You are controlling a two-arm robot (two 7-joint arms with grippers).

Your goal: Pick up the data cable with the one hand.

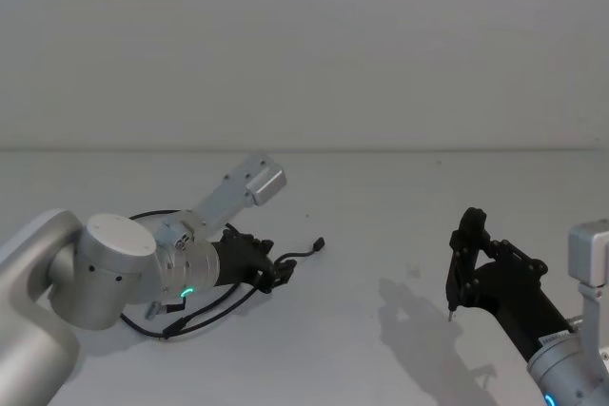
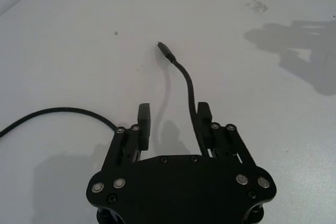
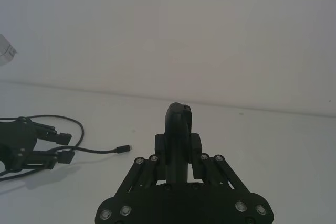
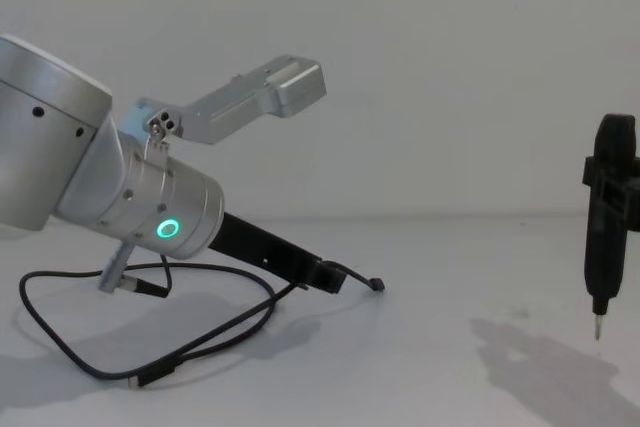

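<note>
"Which step are you on?"

"The grasp, I'd say. My left gripper (image 2: 173,115) sits low at the table (image 2: 79,35), fingers spread. The cable (image 2: 187,80) runs between them along one finger, with its plug (image 2: 165,51) just beyond. Next I need to squeeze, then lift."

"And the right gripper (image 3: 178,145)?"

"It's off to the right, clenched on a pen tool (image 4: 605,237)."

"Anything hidden?"

"My own arm covers part of the loop."

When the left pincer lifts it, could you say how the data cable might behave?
Probably floppy: the data cable lies in loose loops, so both ends should droop. Likely light, being thin. It might slip, as it sits beside one finger of the open left pincer.
</note>
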